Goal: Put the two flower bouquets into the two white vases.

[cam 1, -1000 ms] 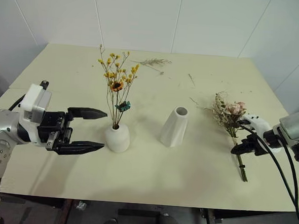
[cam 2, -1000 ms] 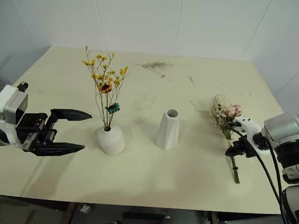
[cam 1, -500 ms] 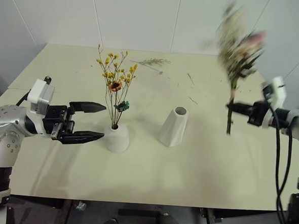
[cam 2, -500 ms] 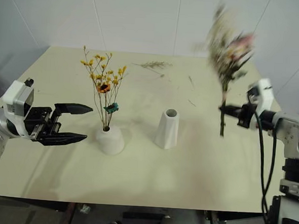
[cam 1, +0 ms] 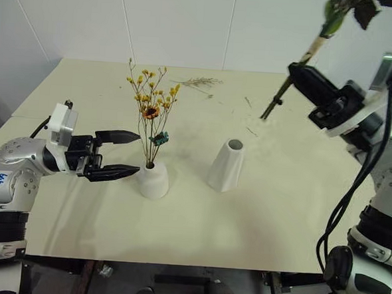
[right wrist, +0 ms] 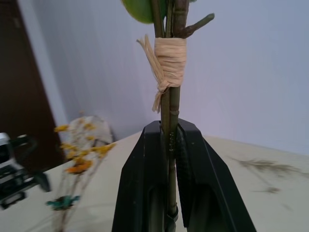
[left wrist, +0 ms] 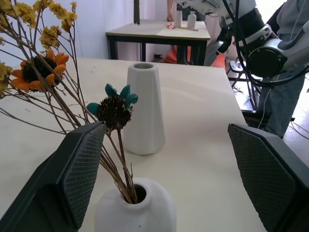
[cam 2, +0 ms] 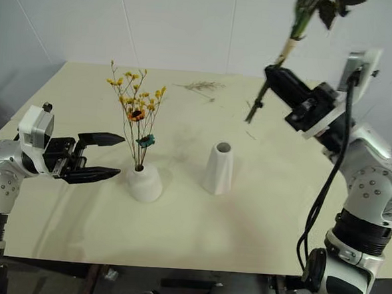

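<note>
The thin bouquet with yellow blossoms (cam 1: 150,107) stands upright in the short squat white vase (cam 1: 154,182). The taller cone-shaped white vase (cam 1: 227,166) stands to its right with nothing in its mouth. My right gripper (cam 1: 295,70) is raised high above the table's back right, shut on the green stems of the second bouquet (cam 1: 317,42). Those stems tilt up to the right, tied with raffia (right wrist: 170,57), and the blossoms are cut off by the picture's top edge. My left gripper (cam 1: 125,155) is open and level, just left of the squat vase, which stands before its fingers (left wrist: 82,169).
Loose dried twigs (cam 1: 201,81) and small scraps (cam 1: 252,104) lie near the table's (cam 1: 197,240) far edge. White walls close in behind and to the right. In the left wrist view a person (left wrist: 292,29) stands beyond the table's right side, with another table (left wrist: 159,31) behind.
My right gripper closed on the second bouquet, lifted it off the table and swung it up and leftward, stems now tilted. My left gripper crept closer to the squat vase, still open.
</note>
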